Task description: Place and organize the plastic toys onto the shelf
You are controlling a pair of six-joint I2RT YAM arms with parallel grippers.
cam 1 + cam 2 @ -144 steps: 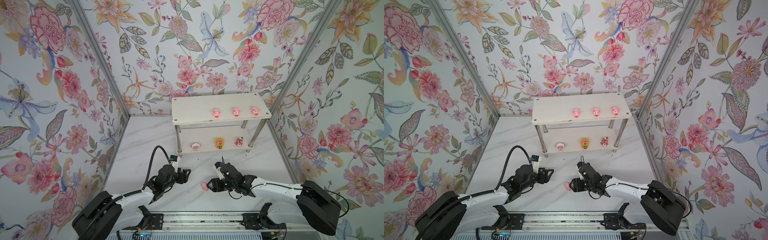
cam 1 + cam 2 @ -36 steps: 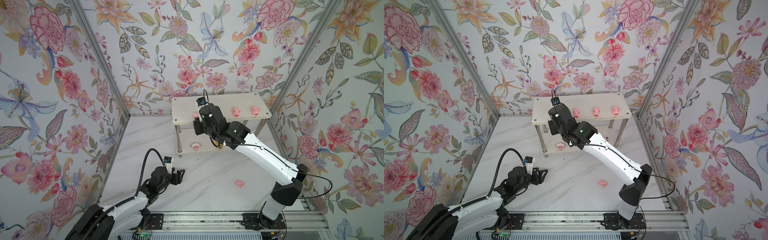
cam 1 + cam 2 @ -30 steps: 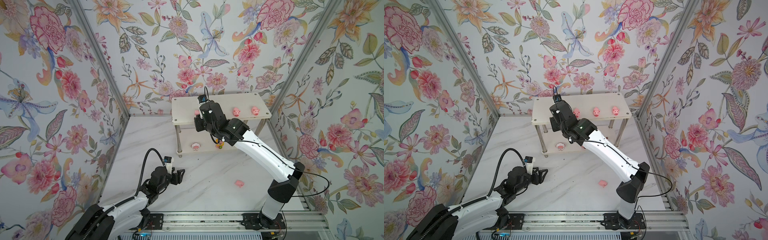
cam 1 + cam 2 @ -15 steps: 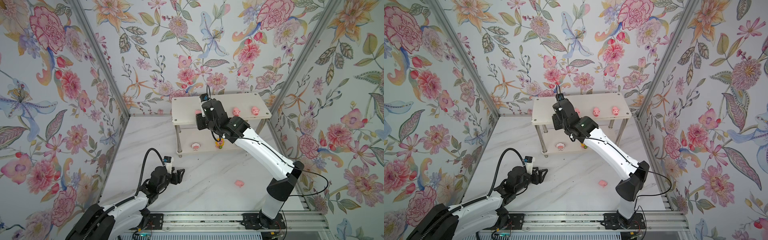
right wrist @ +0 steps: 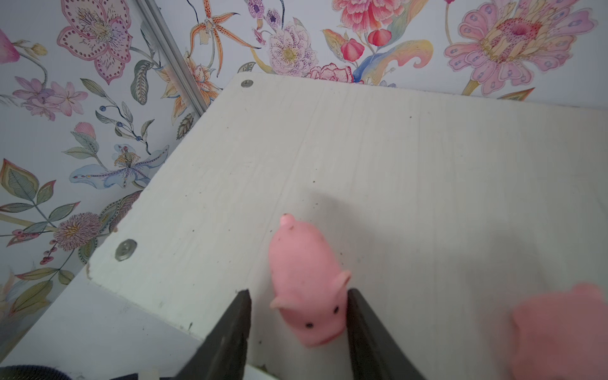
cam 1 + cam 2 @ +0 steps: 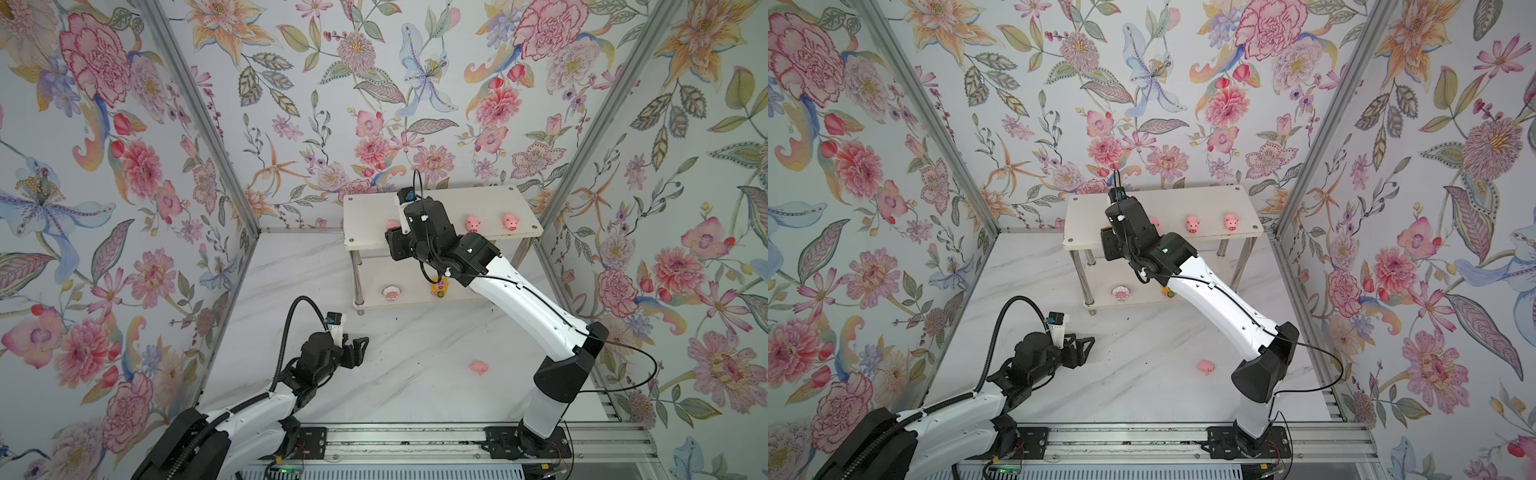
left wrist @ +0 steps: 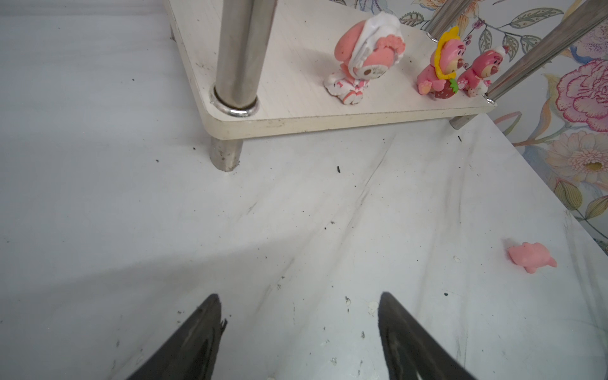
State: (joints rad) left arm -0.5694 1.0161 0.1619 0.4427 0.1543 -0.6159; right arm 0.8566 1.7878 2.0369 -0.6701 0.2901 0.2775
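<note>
L arm (image 6: 257, 409) & R arm (image 6: 523, 299): white shells w/ blk joints, blk cables; L pincer (image 7: 299, 296) dark, tapered

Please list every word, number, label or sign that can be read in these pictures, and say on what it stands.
None can be read.
The white-pink toy on the shelf has a small brown patch with pale marks on its front, but they are too blurred to read.

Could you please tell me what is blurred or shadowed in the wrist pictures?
Right wrist view: the pig between the right gripper's jaws is sharp, a second pig at the edge is blurred, a soft shadow falls on the shelf. Left wrist view: a shadow crosses the table.
</note>
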